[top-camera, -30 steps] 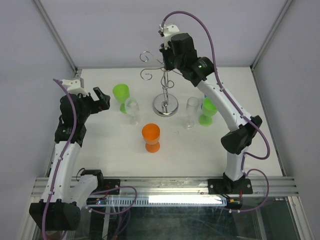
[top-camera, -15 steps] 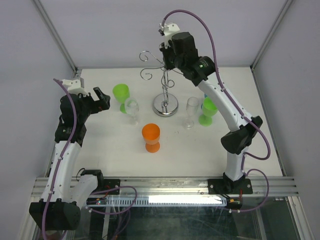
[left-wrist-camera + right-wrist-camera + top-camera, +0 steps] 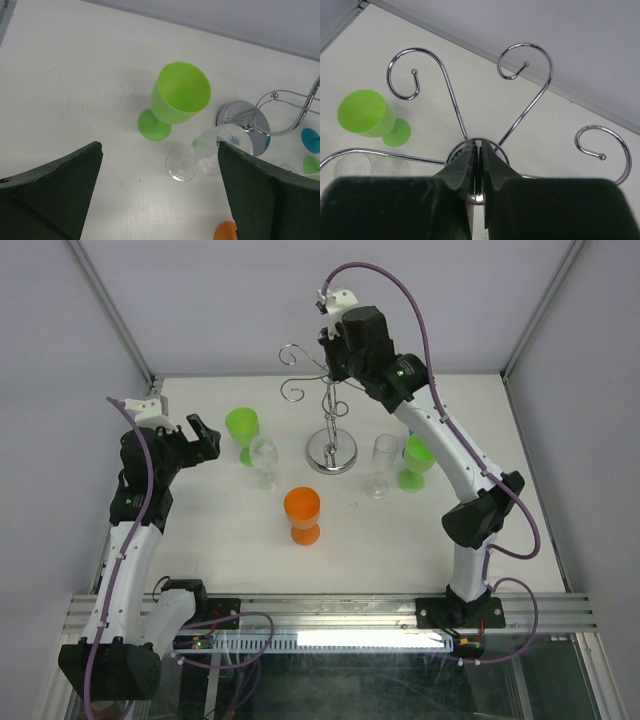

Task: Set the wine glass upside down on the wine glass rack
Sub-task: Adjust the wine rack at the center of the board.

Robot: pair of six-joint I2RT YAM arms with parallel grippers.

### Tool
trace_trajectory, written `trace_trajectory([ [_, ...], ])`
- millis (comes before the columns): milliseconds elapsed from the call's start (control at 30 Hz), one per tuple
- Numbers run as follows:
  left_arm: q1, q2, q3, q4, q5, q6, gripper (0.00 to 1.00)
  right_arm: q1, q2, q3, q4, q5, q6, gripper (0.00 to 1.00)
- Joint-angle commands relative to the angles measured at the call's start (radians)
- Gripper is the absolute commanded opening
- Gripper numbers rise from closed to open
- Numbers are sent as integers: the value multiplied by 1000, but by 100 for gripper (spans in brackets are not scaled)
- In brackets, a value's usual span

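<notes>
Right claw (image 3: 476,150): shut empty above centre of wine glass rack (image 3: 535,95) | Left claw (image 3: 159,147): spread wide above wine glass (image 3: 207,155), left-of-centre worktop (image 3: 75,90), poised for pickup

Shiny chrome wire forms the wine glass rack (image 3: 331,452); green goblet (image 3: 180,97) looks smooth, glossy plastic; counter (image 3: 75,75) is matt white.

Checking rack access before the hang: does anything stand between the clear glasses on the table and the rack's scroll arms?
Yes: the right gripper, shut, sits over the centre of the rack, among its curled arms. The visible arms hold no glass.
</notes>
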Motion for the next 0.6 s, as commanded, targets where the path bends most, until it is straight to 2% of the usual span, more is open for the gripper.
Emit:
trace_trajectory([
  [0,-3,-9,7,26,-14,10,99,5,-65,20,192,17,-17,15],
  [133,-4,-10,8,20,-33,6,99,4,-77,-8,213,17,-10,45],
  [233,-4,-25,5,17,-64,1,99,4,-89,-17,225,15,-7,60],
  [400,-4,-34,5,18,-81,-6,99,5,-154,-69,258,30,-2,72],
  [567,-4,-36,5,26,-82,-19,99,4,-298,-229,322,21,20,82],
])
